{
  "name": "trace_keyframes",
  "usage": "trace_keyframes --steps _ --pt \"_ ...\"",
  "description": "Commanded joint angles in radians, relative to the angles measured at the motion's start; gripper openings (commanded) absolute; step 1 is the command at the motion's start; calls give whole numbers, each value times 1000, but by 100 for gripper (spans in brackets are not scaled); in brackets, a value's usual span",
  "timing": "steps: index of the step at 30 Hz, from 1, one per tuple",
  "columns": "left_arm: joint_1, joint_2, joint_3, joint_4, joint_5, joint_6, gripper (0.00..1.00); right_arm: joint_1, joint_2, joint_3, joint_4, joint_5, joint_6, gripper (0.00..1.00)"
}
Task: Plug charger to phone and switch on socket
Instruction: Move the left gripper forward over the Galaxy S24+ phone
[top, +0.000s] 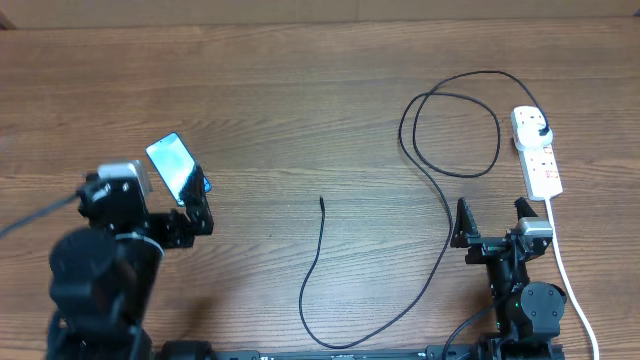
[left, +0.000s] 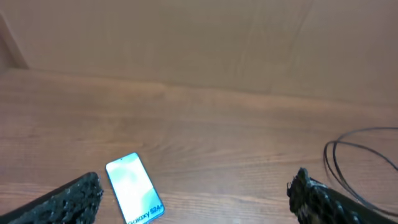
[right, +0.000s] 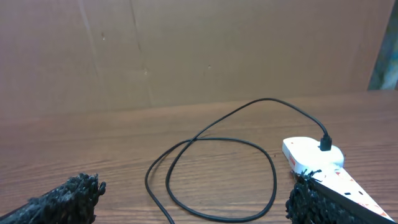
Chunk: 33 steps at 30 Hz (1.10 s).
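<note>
black left jaws and right jaws wide open, empty (phone (left: 134, 190) near left jaws)

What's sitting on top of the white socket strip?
A white plug sits in the socket's end outlet, its cable looping away. Its pins are hidden inside, and the switch positions are too small to tell.

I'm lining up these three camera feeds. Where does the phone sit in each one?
Overhead: the phone is at the far left, about mid-height.
Left wrist: the phone is low and left of centre, with its screen lit.
Right wrist: the phone is not in it.
Shared landmark: the looped black cable is at the upper right overhead, at the right edge in the left wrist view, and central in the right wrist view.
</note>
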Motion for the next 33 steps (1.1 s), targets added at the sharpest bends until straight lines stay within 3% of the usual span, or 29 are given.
trace_keyframes --steps 1,8,11,27,33 --pt "6 126 158 -92 8 -22 99 6 -11 -11 6 7 0 100" --pt "6 356 427 -359 32 -45 100 6 -10 -11 6 7 0 100" --pt "6 438 496 -433 53 10 99 6 -11 -11 6 7 0 100" --pt "4 674 500 -484 91 19 100 6 -11 -11 6 7 0 100" --pt "4 760 500 -496 65 -161 99 6 -11 -11 6 7 0 100"
